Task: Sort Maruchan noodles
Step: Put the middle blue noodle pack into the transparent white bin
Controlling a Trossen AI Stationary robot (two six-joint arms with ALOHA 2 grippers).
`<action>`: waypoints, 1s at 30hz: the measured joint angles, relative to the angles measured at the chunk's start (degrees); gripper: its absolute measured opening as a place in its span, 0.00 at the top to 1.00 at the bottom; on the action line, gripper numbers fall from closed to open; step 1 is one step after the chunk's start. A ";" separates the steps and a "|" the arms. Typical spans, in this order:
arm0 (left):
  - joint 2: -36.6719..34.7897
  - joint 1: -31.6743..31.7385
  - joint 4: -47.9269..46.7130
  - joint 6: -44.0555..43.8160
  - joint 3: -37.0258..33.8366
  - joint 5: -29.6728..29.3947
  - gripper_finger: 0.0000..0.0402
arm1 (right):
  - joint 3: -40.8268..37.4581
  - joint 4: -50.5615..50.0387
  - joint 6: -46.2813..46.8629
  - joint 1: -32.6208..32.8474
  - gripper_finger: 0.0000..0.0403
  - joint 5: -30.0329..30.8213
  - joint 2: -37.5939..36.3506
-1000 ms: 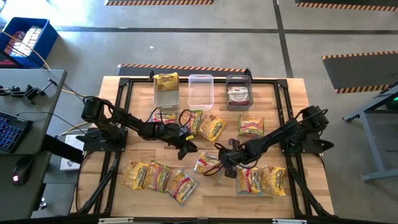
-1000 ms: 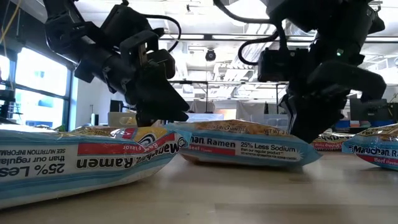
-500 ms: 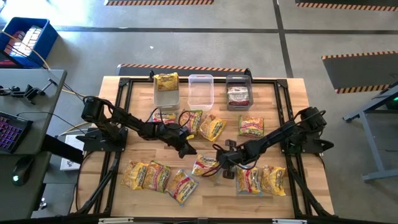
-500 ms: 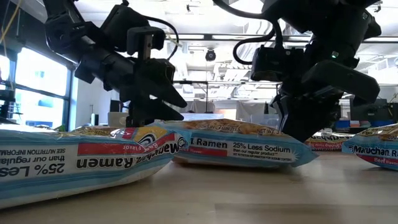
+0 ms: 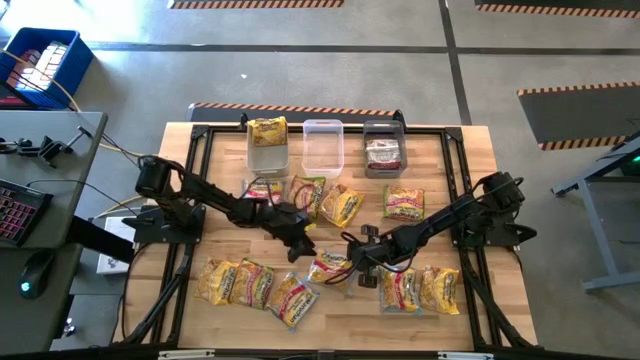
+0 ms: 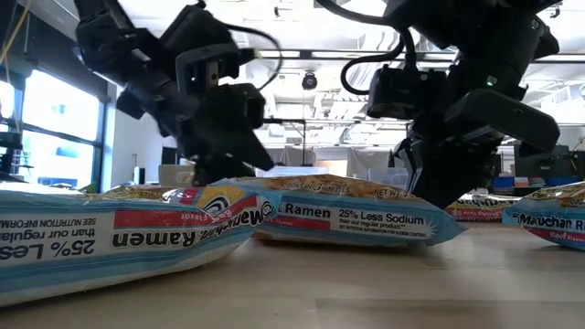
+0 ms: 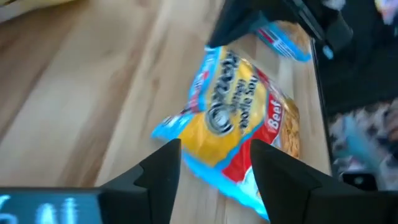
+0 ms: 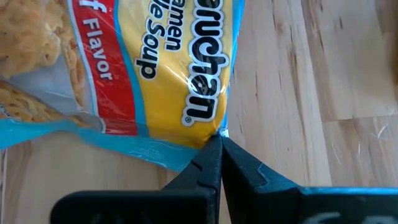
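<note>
The Maruchan noodles are yellow packets with blue edges, scattered over the wooden table. One beef packet [image 5: 329, 265] lies flat between my two grippers. My left gripper [image 5: 296, 246] is open just to the packet's left. In the left wrist view the packet [image 7: 239, 121] lies ahead of the left gripper's [image 7: 216, 163] spread fingers. My right gripper [image 5: 356, 256] is shut at the packet's right edge. Other packets lie in a near-left group [image 5: 250, 284], a near-right pair [image 5: 420, 289] and a row mid-table [image 5: 343, 204]. My right gripper [image 8: 217, 142] meets the packet's blue sealed edge [image 8: 186, 152] with its shut fingertips, coming steeply down from the table's right. Whether the tips pinch the seam or only butt against it cannot be told. The packet lies flat on the table.
Three bins stand along the far edge: a clear one holding a yellow packet [image 5: 268, 143], a clear empty one [image 5: 322, 147] and a dark one with a packet inside [image 5: 384, 147]. A black frame [image 5: 455, 180] borders the table. Bare wood shows between the packet groups.
My right gripper has moved a little toward the table's left, and the beef packet has slid left with it. My left gripper has shifted slightly toward that packet and tipped.
</note>
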 joint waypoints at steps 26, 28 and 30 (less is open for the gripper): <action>4.99 -1.00 -10.93 27.18 8.54 -0.54 0.60 | -0.07 0.69 -0.61 0.02 0.99 0.28 0.07; 4.99 -1.00 -10.91 28.00 8.54 0.08 0.66 | -0.07 1.12 -0.61 0.01 0.99 0.38 0.11; 5.02 -0.98 -10.84 28.43 8.54 1.45 0.73 | -0.09 1.51 -0.61 0.02 0.99 0.66 0.11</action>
